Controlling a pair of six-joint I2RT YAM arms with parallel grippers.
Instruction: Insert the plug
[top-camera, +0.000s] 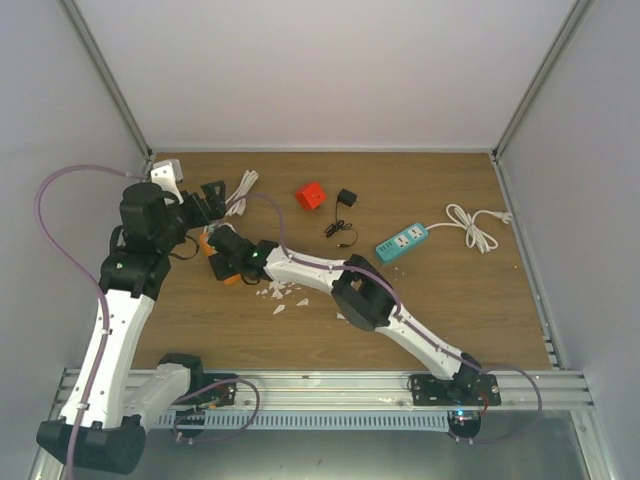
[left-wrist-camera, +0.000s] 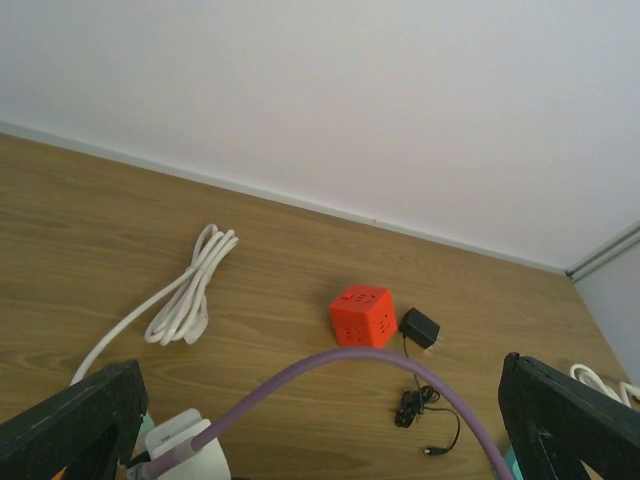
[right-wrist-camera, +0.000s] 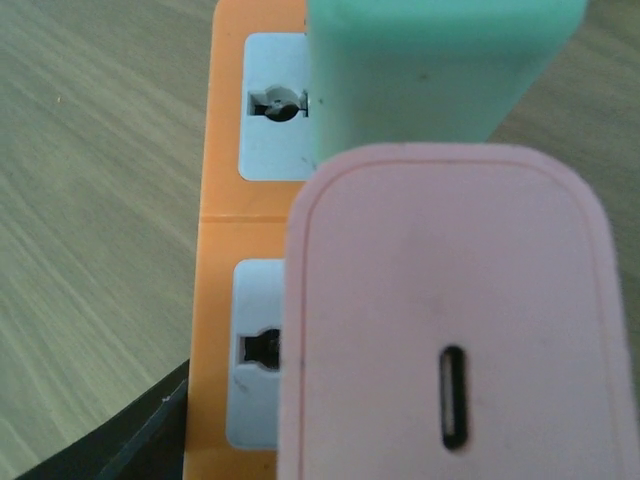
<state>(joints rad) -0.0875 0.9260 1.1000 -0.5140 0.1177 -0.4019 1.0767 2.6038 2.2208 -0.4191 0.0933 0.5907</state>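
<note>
We are opening the right hand around the pink plug (right-wrist-camera: 460, 320) on the orange power strip (right-wrist-camera: 225, 150), left hand (top-camera: 208, 200) hanging spread.

Left jaws spread, right arm (top-camera: 310, 268) outstretched.

On your wooden table (top-camera: 450, 310) you have a coiled white cable (top-camera: 241, 189) at the far left. A red cube (top-camera: 311, 195) sits near a black adapter (top-camera: 346, 198). Toward the right lies a teal strip (top-camera: 402, 241) with its white cord (top-camera: 476, 226). At the left are an orange strip (right-wrist-camera: 215, 250) and white scraps (top-camera: 279, 293).
</note>
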